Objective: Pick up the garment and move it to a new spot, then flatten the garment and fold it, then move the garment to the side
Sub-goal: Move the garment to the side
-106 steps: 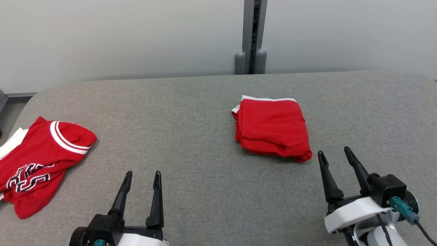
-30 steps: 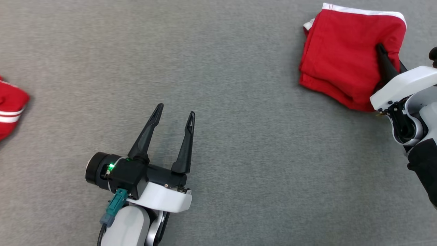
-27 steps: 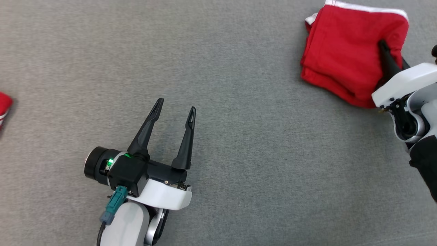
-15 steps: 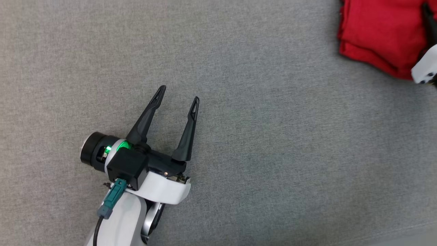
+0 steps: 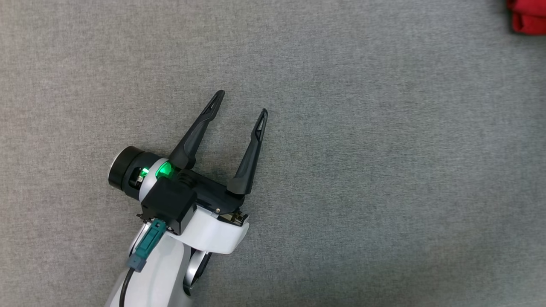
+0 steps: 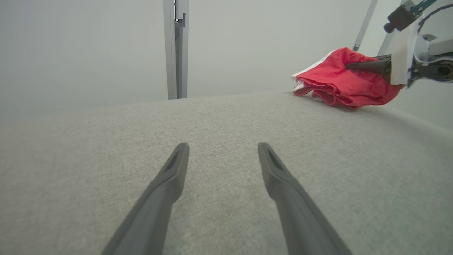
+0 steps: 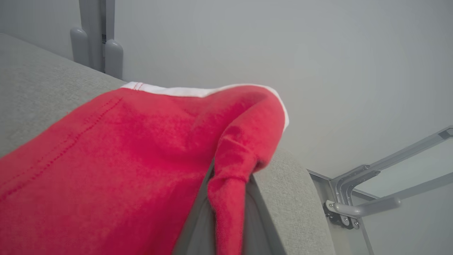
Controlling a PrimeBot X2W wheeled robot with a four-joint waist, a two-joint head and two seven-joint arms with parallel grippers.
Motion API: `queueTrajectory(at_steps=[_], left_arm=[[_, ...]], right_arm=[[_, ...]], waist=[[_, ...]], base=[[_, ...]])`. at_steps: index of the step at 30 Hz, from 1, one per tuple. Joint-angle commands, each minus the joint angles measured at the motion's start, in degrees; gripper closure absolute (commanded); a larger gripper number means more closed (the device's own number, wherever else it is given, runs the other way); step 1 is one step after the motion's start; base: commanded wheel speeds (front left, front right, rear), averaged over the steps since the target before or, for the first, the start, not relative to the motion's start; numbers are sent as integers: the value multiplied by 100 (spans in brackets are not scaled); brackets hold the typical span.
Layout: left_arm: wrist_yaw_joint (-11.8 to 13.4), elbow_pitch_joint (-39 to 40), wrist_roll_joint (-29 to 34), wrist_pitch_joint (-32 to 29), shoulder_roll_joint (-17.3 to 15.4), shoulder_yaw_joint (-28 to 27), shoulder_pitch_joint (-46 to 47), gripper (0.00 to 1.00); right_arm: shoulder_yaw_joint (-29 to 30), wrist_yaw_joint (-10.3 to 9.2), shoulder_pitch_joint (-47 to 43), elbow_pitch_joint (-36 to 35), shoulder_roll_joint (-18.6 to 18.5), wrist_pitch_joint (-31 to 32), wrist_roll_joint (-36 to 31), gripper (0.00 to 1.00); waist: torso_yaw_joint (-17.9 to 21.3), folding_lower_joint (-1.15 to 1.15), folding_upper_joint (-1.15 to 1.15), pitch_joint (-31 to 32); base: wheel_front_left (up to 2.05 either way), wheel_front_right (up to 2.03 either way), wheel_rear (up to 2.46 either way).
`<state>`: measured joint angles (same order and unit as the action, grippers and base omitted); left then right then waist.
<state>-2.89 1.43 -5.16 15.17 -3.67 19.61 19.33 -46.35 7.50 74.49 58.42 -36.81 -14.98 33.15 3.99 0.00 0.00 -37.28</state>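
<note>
The right gripper clamps the folded garment, likely to shift it aside; the left gripper idles open, well apart from it.

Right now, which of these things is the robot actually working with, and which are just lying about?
In the job: red garment, folded; right gripper, shut on its edge; grey table under it.
Just about: left gripper, open and empty; metal post behind the table; metal bracket beside it.
</note>
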Motion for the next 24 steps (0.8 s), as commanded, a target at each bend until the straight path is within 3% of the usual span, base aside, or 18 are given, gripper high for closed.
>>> queueTrajectory(at_steps=[1, 13, 15, 16, 19, 20, 21, 24], left_arm=[[7, -68, 24, -13, -73, -28, 68, 0], [-30, -145, 48, -20, -72, 12, 246, 0], [-34, -166, 29, -20, -61, 46, 276, 0], [-34, -167, 12, -19, -54, 60, 285, 0], [-14, -161, -31, -18, -39, 79, 282, 0], [-9, -158, -47, -18, -36, 79, 271, 0], [-12, -160, -57, -18, -30, 80, 261, 0], [-10, -158, -74, -17, -23, 80, 252, 0]], right_arm=[[28, -1, 82, 40, -66, -37, -108, 100], [112, -1, 516, 490, -213, -38, -1029, 100], [245, -2, 558, 537, -213, -38, -1157, 82], [309, -1, 570, 544, -218, -38, -1246, 61], [504, -2, 536, 674, -209, -38, -1518, 54], [621, -2, 568, 728, -227, -38, -1565, 8], [723, -2, 590, 771, -227, -38, -1661, 0], [902, -1, 599, 807, -202, -38, -1889, 0]], waist=[[-51, 0, 0, -70], [-158, 0, 0, -277], [-182, 0, 0, -251], [-195, 0, 0, -232], [-221, 0, 0, -164], [-230, 0, 0, -147], [-241, 0, 0, -130], [-259, 0, 0, -97]], base=[[0, 0, 0], [0, 0, 0], [0, 0, 0], [0, 0, 0], [0, 0, 0], [0, 0, 0], [0, 0, 0], [0, 0, 0]])
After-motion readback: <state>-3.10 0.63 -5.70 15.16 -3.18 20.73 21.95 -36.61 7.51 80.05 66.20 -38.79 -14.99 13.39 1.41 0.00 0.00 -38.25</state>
